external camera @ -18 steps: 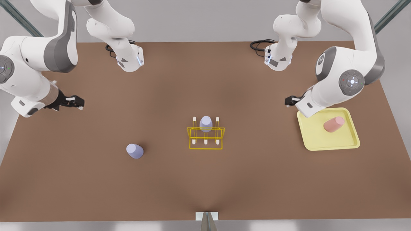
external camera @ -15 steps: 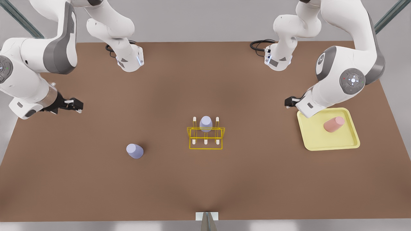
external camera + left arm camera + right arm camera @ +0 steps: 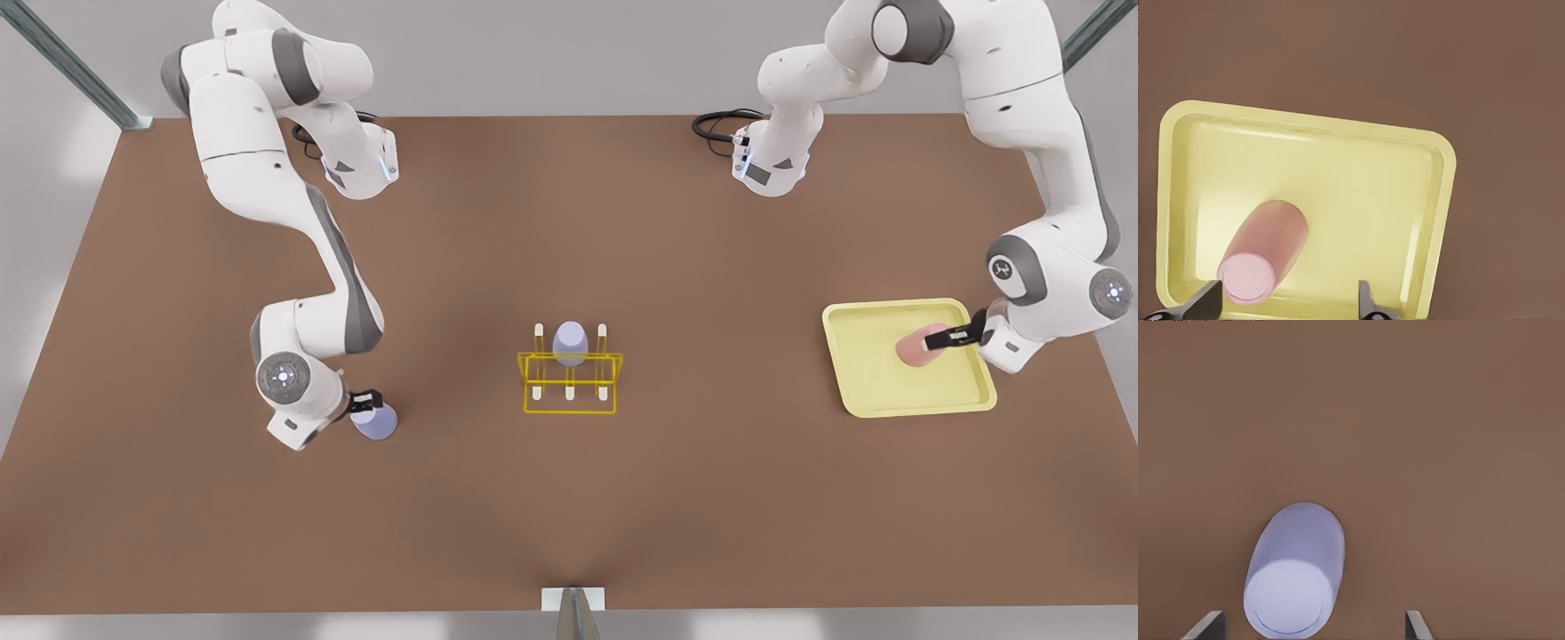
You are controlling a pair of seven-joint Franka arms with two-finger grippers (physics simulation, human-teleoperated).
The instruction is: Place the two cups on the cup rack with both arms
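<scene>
Front view: left gripper (image 3: pixel 944 337) sits at the salmon-pink cup (image 3: pixel 916 347) inside the pale-yellow tray (image 3: pixel 867 391) on the front view's right; right gripper (image 3: pixel 366 402) sits just beside the lavender cup (image 3: pixel 376 423) on the table (image 3: pixel 569 498) on the front view's left; cup rack (image 3: pixel 570 382) stands between them at mid-table, with a second lavender cup (image 3: pixel 570 343) already over a far peg. Left wrist view: pink cup (image 3: pixel 1265 252) stands upside down in the tray (image 3: pixel 1431 220), left gripper (image 3: pixel 1288 297) spread wide, one fingertip beside the cup, the other well off it, so the cup is off-centre between the fingers. Right wrist view: lavender cup (image 3: pixel 1295 577) lies between the splayed fingers of the right gripper (image 3: pixel 1315 623), nothing clamped yet. Judged step: pre-grasp on both cups; each gripper should centre on its cup's body and descend before closing, left one shifting toward the cup to avoid knocking it or catching the tray rim
</scene>
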